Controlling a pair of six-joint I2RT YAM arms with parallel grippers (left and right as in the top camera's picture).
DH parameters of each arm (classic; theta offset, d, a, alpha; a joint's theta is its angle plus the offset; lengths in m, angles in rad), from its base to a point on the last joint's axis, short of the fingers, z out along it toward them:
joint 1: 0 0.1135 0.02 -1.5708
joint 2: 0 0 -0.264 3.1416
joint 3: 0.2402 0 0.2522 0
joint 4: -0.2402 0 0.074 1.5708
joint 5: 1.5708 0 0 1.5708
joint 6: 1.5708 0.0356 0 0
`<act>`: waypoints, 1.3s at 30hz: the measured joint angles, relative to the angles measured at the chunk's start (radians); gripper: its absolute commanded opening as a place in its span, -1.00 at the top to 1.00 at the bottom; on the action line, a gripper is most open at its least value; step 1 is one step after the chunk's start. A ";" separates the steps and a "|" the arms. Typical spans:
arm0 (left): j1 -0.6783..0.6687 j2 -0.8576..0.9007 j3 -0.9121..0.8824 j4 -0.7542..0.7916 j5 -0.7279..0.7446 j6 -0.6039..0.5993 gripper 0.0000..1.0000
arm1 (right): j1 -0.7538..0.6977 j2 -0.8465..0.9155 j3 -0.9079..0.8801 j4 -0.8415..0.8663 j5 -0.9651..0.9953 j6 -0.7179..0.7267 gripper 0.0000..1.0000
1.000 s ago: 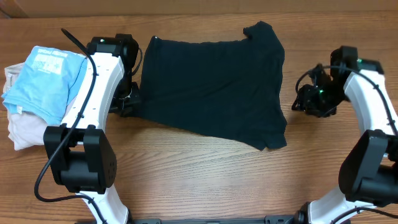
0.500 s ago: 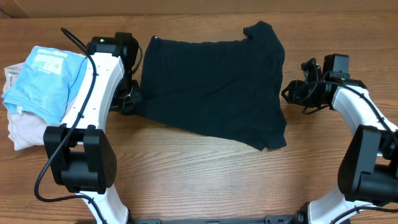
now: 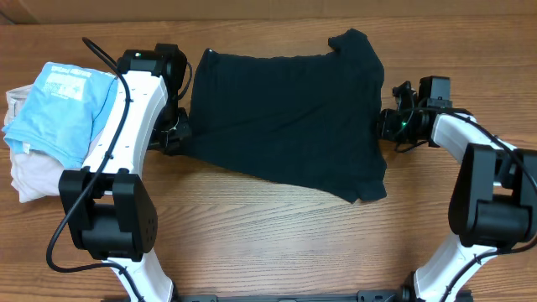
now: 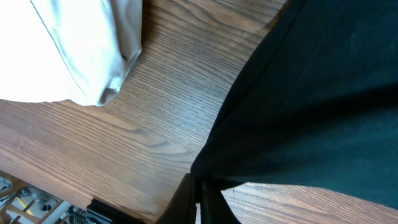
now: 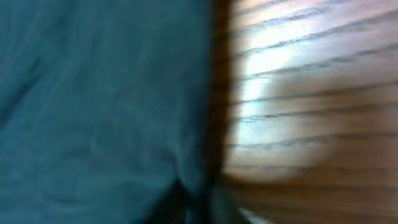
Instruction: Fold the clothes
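Overhead view: the black shirt (image 3: 285,117) lies partly on the tabletop (image 3: 277,243), its left near corner held up in the left gripper, centred and closer to the far edge, with its hem sagging toward the right near corner.

Left gripper (image 4: 198,196): fingers pressed together on the shirt's left hem corner, as your left wrist view shows.

Right gripper (image 3: 390,126): positioned at the shirt's right edge. The right wrist view is blurred, so I cannot tell whether the fingers are apart or clamped.

Risks:
- If you lift before the right grasp is confirmed, only the left side will rise. The cloth would drag and the fold would come out skewed.
- The left hold is on a thin corner. A sharp pull may strip it free.
- The blue garment (image 3: 63,101) and the white garment (image 3: 25,176) are stacked by the left edge, near your left arm. A wide outward swing could topple them.

Room: the near half of the tabletop is bare wood and gives ample space for folding toward you. The far edge sits just beyond the collar, so there is little margin there.
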 measured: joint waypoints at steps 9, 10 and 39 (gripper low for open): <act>0.000 0.000 0.000 0.000 0.000 0.003 0.92 | -0.014 0.001 0.100 -0.130 0.023 0.011 0.92; 0.000 0.000 0.000 0.000 0.000 0.003 0.92 | -0.019 -0.003 0.144 -0.164 0.040 0.012 0.92; 0.000 0.000 0.000 0.001 0.000 0.003 0.92 | 0.042 -0.094 0.150 -0.441 0.162 -0.010 0.14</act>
